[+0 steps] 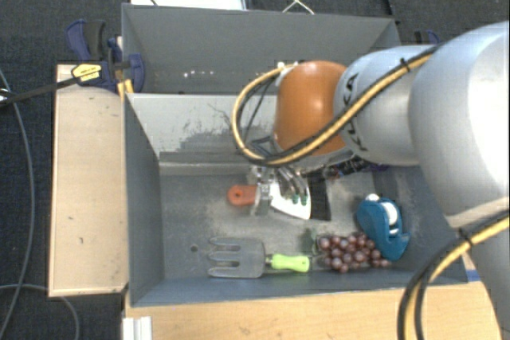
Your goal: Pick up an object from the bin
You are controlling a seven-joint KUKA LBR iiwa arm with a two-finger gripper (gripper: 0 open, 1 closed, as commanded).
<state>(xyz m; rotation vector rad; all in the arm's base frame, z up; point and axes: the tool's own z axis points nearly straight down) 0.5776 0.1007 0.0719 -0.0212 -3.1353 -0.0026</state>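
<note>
You are looking at the orange-red handle of a brush lying on the bin [143, 195] floor, toward 10 o'clock from the floor's middle and well clear of the walls. Right at its 3 o'clock side the gripper [275, 199] is hanging low over the floor, its metal sitting just beside the handle, close enough that you cannot tell whether the two are touching. Nothing is showing whether the gripper is spread or pressed together, since the wrist is covering it from above, so you cannot tell that either. The brush's flat white middle with green marks [292, 209] is poking out from under the gripper toward 4 o'clock.

Moving outward, a garden hand fork [239, 257] with grey tines and a bright green handle is lying flat along the near wall at 7 o'clock, tines pointing to 9 o'clock. At the handle's 3 o'clock end a bunch of dark red grapes [351, 251] is resting just beside it. A blue and white tape dispenser [382, 228] is sitting at 1 o'clock from the grapes, touching them, close to the 3 o'clock wall.

Above all this the orange wrist cover [307, 115] is looming over the far wall, with yellow and black cables [243, 119] looping around it at 9 o'clock, and the grey arm [446, 115] is reaching in from 3 o'clock.
</note>
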